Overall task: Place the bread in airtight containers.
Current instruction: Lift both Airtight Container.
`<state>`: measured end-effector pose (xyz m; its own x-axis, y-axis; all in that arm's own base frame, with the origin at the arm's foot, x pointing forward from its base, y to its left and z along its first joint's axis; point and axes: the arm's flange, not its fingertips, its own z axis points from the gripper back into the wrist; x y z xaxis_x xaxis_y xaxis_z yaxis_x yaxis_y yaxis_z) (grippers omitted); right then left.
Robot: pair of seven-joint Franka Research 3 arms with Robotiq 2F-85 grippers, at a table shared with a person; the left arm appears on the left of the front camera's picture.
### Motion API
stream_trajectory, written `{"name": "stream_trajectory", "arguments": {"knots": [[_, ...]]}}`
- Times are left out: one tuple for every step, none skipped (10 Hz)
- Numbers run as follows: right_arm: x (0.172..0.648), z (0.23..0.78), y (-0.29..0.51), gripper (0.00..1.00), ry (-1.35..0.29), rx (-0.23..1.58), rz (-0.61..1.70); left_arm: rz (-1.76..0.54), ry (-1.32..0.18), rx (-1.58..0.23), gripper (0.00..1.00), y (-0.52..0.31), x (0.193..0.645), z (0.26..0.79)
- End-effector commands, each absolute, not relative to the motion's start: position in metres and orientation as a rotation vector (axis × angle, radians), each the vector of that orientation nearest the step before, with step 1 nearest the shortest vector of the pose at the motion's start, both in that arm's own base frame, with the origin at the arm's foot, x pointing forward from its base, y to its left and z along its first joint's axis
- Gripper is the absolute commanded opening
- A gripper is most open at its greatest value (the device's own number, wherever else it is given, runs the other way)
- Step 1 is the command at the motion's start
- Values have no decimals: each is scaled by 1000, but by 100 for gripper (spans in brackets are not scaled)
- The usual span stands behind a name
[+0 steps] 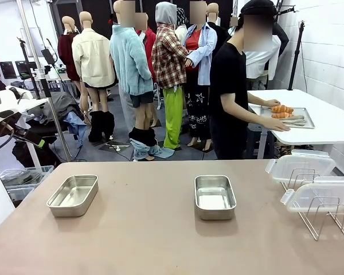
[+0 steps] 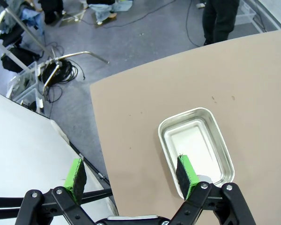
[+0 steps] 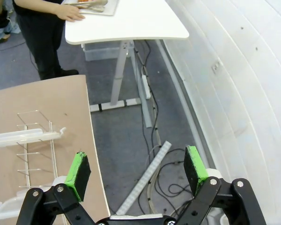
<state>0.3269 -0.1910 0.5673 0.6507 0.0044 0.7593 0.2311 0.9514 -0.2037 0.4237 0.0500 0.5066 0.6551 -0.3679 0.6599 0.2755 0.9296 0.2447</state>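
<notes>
Stainless left tin (image 1: 73, 195) and middle tin (image 1: 214, 196) sat empty on the tan table (image 1: 149, 240) in the front view; the croissants (image 1: 281, 109) lay on a tray (image 1: 305, 121) by a person's hand (image 1: 278, 126), well beyond. From the left wrist, the left gripper (image 2: 130, 171) stood spread and empty, one pad (image 2: 185, 174) above the left tin (image 2: 196, 140). From the right wrist, the right gripper (image 3: 136, 169) gaped empty over the floor near the wire rack (image 3: 35, 150).

A robotics lab or recording studio, not a home or kitchen: a bare tan work table (image 1: 160, 246) stands near, on a grey floor (image 2: 145, 37) strewn with loose black cables (image 2: 61, 72). To the right are a white panelled wall (image 1: 327, 46), a black equipment stand (image 1: 298, 57) and a white desk (image 1: 332, 126). At the far left are computer monitors (image 1: 8, 70) and clear storage bins (image 1: 17, 177).
</notes>
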Motion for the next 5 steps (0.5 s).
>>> {"name": "stream_trajectory", "arguments": {"knots": [[327, 564, -192, 100, -847, -298, -121, -358, -779, 128, 100, 52, 423, 507], [327, 564, -192, 100, -847, -298, -121, -358, -779, 128, 100, 52, 423, 507], [327, 564, -192, 100, -847, -298, -121, -358, -779, 128, 100, 52, 423, 507], [327, 564, -192, 100, -847, -298, -121, -358, -779, 128, 100, 52, 423, 507], [327, 564, -192, 100, -847, -298, -121, -358, -779, 128, 100, 52, 423, 507]]}}
